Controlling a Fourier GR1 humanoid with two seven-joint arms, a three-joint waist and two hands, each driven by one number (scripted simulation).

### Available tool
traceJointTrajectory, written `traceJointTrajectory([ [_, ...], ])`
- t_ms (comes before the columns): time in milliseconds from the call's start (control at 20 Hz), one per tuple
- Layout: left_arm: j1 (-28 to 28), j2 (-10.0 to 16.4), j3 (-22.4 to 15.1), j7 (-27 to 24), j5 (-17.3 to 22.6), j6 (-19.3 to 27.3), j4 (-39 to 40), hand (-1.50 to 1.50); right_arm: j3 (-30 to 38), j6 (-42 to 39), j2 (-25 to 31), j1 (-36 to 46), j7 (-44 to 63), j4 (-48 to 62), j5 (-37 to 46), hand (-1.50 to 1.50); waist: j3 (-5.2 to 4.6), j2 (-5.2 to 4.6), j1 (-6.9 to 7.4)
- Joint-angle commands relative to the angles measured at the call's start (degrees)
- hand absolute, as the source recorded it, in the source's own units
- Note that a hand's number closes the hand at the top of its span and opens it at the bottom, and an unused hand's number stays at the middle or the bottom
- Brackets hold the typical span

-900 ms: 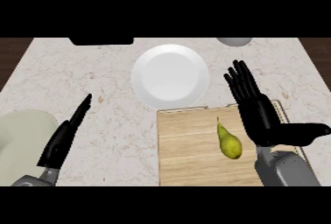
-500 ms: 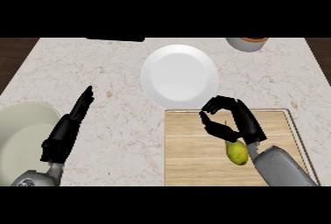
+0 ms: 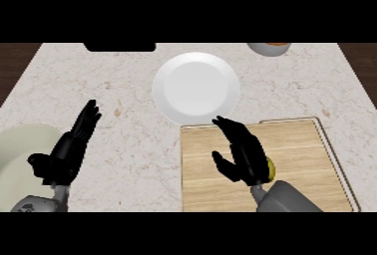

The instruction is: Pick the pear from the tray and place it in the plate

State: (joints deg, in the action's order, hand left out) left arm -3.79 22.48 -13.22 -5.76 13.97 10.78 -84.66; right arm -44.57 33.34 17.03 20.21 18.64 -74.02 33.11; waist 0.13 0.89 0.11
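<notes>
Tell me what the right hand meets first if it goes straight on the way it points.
The plate: the right hand points up-left from over the tray, straight at the plate's near rim. Its height is unclear, so it might pass above the rim.

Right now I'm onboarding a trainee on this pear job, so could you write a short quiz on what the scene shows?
1. True or false: the pear already lies on the plate.
2. Fill in: the left robot hand is over the ____, not the tray.
3. Which one covers most of the pear? A) the left robot hand B) the right robot hand C) the plate

Key: 1 false, it is on the tray; 2 counter; 3 B.
</notes>
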Motion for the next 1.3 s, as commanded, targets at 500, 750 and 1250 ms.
traceJointTrajectory([
  [500,3.07,-0.36,2.63,-3.18,-0.30,-0.67,5.62,0.00,-7.79,-25.48,-3.37,1.59,37.47,-10.48,29.74,-1.50,-0.39,-0.43,-1.41],
  [750,2.47,0.42,3.02,-1.41,0.52,-1.78,4.83,0.00,-6.10,-44.59,-3.03,2.64,44.58,-13.82,24.64,-1.50,-0.37,-0.56,-1.09],
  [1250,3.10,0.66,3.91,-3.28,0.01,-3.47,6.53,0.00,-2.61,-56.72,-8.70,0.33,54.38,-15.83,26.64,-1.50,-0.28,-0.77,-0.54],
])
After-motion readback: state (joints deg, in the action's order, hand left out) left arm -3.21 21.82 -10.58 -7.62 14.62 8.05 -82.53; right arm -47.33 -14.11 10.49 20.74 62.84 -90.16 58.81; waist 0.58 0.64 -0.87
